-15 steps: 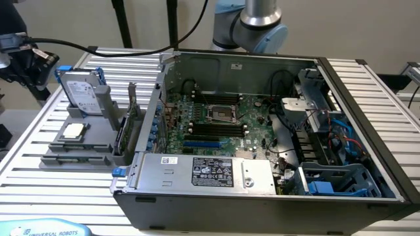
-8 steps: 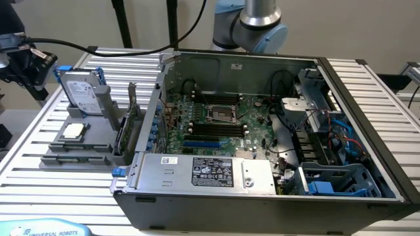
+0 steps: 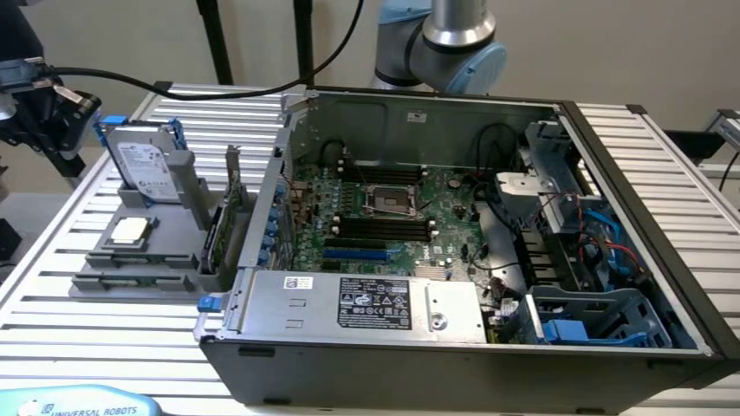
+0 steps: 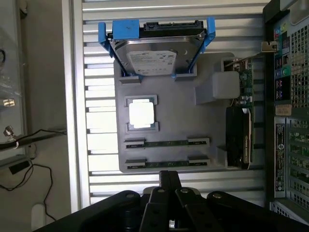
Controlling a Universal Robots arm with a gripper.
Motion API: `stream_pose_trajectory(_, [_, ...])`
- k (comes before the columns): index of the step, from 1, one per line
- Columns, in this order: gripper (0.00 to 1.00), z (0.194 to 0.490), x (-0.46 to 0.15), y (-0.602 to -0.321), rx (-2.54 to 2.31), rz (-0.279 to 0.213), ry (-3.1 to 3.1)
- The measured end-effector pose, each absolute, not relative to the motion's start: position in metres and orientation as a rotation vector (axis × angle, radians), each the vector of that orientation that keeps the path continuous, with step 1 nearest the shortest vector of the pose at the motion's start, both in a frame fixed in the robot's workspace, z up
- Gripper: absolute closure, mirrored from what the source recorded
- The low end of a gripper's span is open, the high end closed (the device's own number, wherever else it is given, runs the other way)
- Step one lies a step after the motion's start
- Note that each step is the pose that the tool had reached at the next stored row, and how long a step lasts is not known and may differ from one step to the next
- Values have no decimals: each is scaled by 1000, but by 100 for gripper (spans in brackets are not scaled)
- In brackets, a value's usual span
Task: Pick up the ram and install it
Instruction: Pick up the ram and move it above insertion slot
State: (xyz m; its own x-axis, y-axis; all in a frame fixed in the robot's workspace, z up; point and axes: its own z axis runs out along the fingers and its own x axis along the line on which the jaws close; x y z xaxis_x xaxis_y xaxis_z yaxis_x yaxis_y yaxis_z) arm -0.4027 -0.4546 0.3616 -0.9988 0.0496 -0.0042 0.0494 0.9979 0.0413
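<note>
Two ram sticks (image 4: 166, 143) (image 4: 166, 163) stand on edge in the slots of a grey parts holder (image 4: 174, 123); they look like thin green strips. In the exterior view the ram (image 3: 125, 280) sits at the holder's near end, on the exterior view's left of the open computer case (image 3: 463, 347). My gripper (image 4: 169, 175) hangs high above the table, over the holder's edge nearest the ram. Its black fingers meet at the tips and hold nothing. The black memory slots (image 3: 376, 227) lie on the motherboard beside the CPU socket (image 3: 387, 201).
The holder also carries a silver hard drive with blue rails (image 4: 157, 55), a CPU chip (image 4: 141, 114) and a green expansion card (image 4: 247, 79) close to the case wall. Power supply (image 3: 359, 303), cables (image 3: 590, 234) and a drive cage (image 3: 601, 321) crowd the case. The slatted table (image 3: 69, 338) extends around it.
</note>
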Motion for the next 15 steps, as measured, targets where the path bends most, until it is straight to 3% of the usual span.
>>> stream_pose_trajectory(15, [89, 355, -403, -455, -224, 65, 3132])
